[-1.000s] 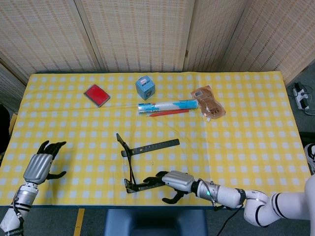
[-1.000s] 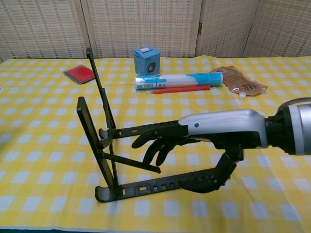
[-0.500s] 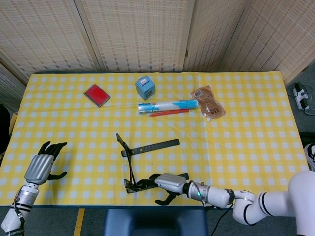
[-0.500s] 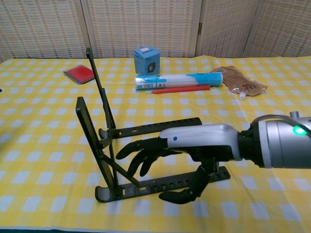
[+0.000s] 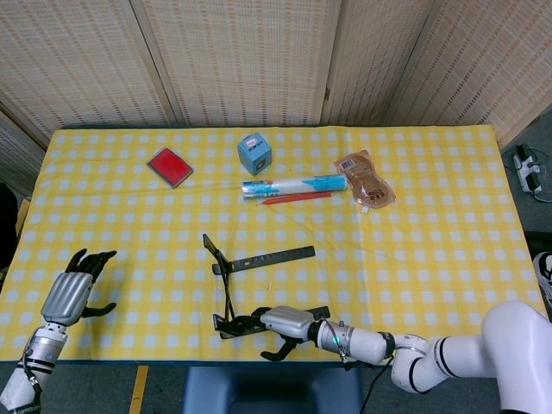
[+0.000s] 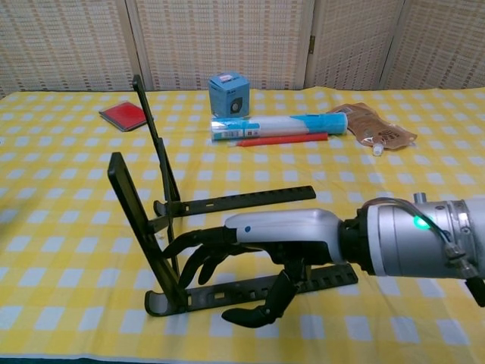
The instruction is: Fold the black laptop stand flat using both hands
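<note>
The black laptop stand [image 5: 259, 257] [image 6: 242, 199] stands unfolded near the table's front edge. It has two long base bars and two upright plates tilted back at its left end. My right hand [image 5: 280, 323] [image 6: 258, 235] reaches from the right along the near base bar. Its fingers [image 6: 193, 254] are spread above and behind that bar near the nearer upright plate, and its thumb [image 6: 258, 311] is low in front of the bar. Nothing is clasped in it. My left hand [image 5: 71, 291] hovers with its fingers apart at the front left, far from the stand and only in the head view.
At the back lie a red card [image 5: 169, 166], a blue box [image 5: 254, 153], a blue-and-white tube [image 5: 293, 185] with a red pen [image 5: 297, 197] beside it, and a brown pouch [image 5: 366, 179]. The yellow checked table [image 5: 448, 259] ends just in front of the stand.
My right hand slid left along the near base bar toward the upright plates, and its fingers came lower and folded the short strut in toward the nearer one. The nearer upright plate shifted slightly left. The left hand barely moved.
</note>
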`<state>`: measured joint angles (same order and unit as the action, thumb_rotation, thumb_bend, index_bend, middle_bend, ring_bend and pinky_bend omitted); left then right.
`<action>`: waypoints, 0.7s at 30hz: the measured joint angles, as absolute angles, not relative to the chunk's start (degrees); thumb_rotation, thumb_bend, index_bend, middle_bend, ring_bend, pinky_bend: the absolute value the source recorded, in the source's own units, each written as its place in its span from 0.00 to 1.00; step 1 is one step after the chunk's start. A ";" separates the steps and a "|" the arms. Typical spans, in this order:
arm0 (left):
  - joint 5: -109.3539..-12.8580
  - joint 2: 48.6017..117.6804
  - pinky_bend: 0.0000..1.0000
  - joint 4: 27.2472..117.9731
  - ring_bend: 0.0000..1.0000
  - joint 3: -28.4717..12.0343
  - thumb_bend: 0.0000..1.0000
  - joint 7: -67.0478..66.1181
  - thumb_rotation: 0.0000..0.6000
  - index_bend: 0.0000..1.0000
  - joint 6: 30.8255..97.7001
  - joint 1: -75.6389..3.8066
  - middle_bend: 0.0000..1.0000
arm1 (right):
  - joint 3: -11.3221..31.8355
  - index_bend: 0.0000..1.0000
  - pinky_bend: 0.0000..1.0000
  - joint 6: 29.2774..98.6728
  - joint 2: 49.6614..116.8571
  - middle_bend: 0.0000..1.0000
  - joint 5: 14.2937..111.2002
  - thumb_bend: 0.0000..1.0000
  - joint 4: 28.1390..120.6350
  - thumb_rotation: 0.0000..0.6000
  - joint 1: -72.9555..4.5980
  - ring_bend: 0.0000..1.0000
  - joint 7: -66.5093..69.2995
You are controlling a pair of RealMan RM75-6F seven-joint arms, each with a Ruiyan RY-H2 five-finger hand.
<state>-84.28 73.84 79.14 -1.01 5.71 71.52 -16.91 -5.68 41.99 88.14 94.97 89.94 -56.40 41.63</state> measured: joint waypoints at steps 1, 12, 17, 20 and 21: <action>-84.34 73.82 0.07 79.16 0.18 -0.99 0.19 5.73 1.00 0.14 71.61 -16.86 0.19 | -5.61 0.11 0.09 41.94 88.34 0.21 94.84 0.48 89.84 1.00 -56.43 0.20 41.65; -84.65 74.00 0.07 78.90 0.18 -0.74 0.19 6.19 1.00 0.14 71.32 -16.89 0.19 | -5.71 0.11 0.09 42.23 89.24 0.20 94.40 0.48 89.62 1.00 -56.35 0.19 41.85; -84.63 74.25 0.07 78.20 0.18 -0.94 0.19 7.09 1.00 0.14 70.70 -17.35 0.19 | -5.55 0.11 0.10 44.96 86.78 0.19 94.22 0.48 91.03 1.00 -55.32 0.19 42.72; -84.51 74.50 0.07 78.05 0.18 -1.09 0.19 7.73 1.00 0.14 70.43 -17.53 0.19 | -4.69 0.06 0.09 47.34 84.33 0.13 92.64 0.48 92.45 1.00 -54.03 0.15 42.61; -84.49 74.61 0.07 78.06 0.18 -1.12 0.19 7.92 1.00 0.14 70.37 -17.58 0.19 | -4.17 0.04 0.09 47.70 83.57 0.11 91.58 0.48 93.00 1.00 -53.66 0.14 42.46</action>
